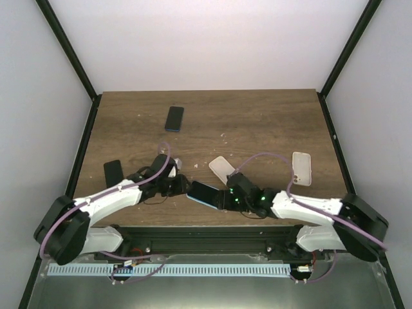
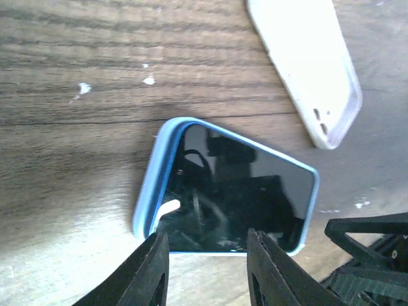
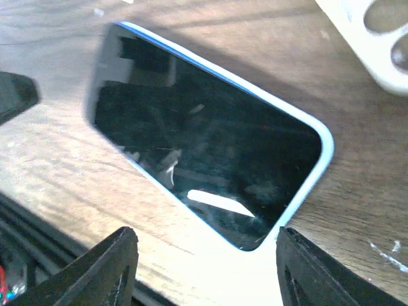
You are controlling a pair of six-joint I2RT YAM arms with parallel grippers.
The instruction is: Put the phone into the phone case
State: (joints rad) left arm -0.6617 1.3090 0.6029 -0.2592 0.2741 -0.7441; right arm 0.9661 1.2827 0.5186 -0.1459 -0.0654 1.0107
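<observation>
Both pairs of jaws stand open, gripping nothing. Between the left jaws and the right jaws the phone [image 2: 236,191] lies flat, screen up, seated in a blue case [image 2: 150,185]. Its long axis runs from one pair to the other, near the desk's [image 1: 270,122] front edge. Just beyond the right jaws lies a white case [image 1: 221,169]. Farther out are a second white case [image 1: 301,168], a black phone [image 1: 113,172] and a dark phone [image 1: 174,118], with open desk between.

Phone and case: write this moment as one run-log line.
phone: in blue case | left gripper: open, at phone edge | right gripper: open, at phone edge | fully seated: cannot tell
</observation>
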